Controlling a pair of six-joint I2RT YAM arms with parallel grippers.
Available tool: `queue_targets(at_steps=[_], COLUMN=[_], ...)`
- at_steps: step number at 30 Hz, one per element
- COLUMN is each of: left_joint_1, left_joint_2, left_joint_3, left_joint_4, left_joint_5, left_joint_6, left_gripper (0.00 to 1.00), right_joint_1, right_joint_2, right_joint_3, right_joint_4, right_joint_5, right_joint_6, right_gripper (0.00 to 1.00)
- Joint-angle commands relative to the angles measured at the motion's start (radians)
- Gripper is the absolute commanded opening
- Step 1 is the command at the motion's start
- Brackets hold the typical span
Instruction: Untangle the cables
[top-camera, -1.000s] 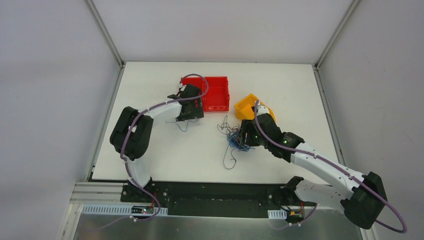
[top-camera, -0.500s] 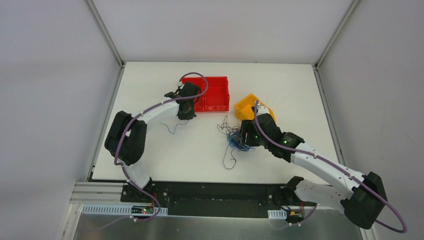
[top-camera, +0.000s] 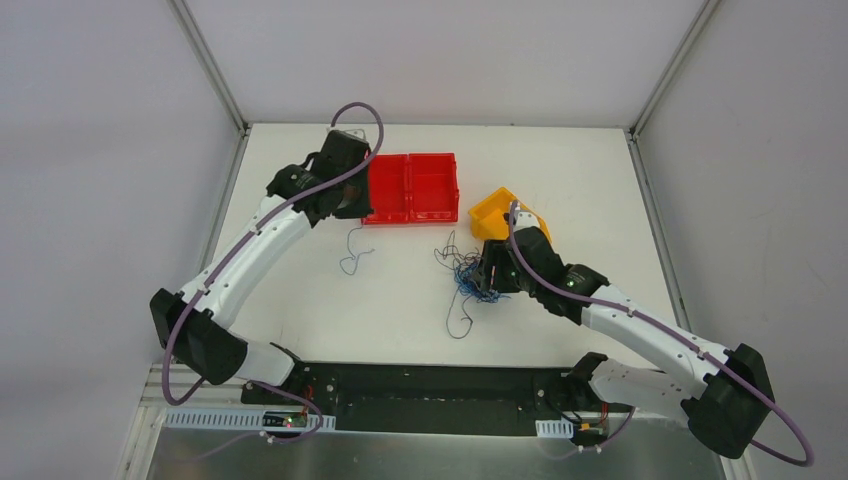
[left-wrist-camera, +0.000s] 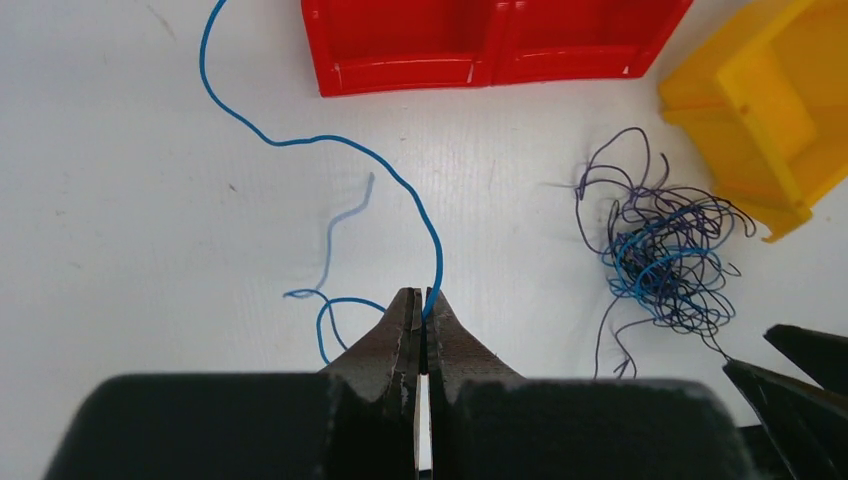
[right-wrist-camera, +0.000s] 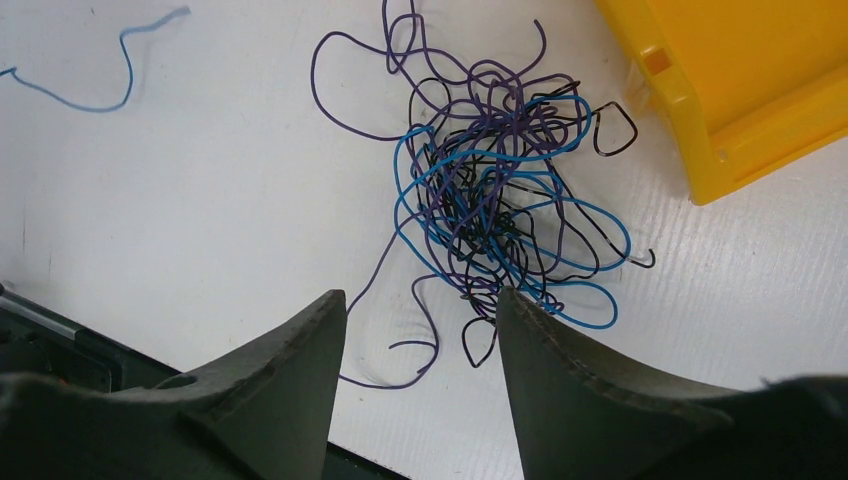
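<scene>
My L gripper (left-wrist-camera: 421, 305) is pinched shut on one blue cable (left-wrist-camera: 330, 140), nr the red bin (left-wrist-camera: 480, 45). R gripper (right-wrist-camera: 420, 300) is open, just over the other cables (right-wrist-camera: 490, 190), tangled on the table beside the yellow bin (right-wrist-camera: 740, 80).

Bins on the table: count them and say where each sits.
3. The left red bin and the right red bin stand side by side at the far middle of the table. The yellow bin sits right of them, partly under the right arm. None else shows.
</scene>
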Motion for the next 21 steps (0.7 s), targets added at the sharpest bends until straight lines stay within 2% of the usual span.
queue_targets(at_steps=[1,10,18,21], left_joint_1=[-0.004,-0.004,0.019,0.051], left_joint_2=[-0.031,0.044,0.247,0.328], left_joint_3=[0.132,0.397,0.65,0.74], left_joint_4=[-0.159,-0.167,-0.163,-0.157], left_joint_5=[0.063,0.088,0.036,0.065], left_joint_6=[0.078,0.136,0.196,0.196], left_gripper=[0.0,0.0,0.0,0.0], right_joint_1=[-0.006,-0.006,-0.008,-0.008], right_joint_2=[-0.017,-0.019,-0.03,-0.036], right_joint_3=[0.041,0.044,0.042,0.039], right_joint_4=[-0.01,-0.011,-0.012,-0.013], right_joint_5=[-0.007,-0.01,-0.002,0.005], right_joint_6=[-0.013,-0.012,-0.013,-0.015], right_gripper=[0.6,0.6,0.6,0.6])
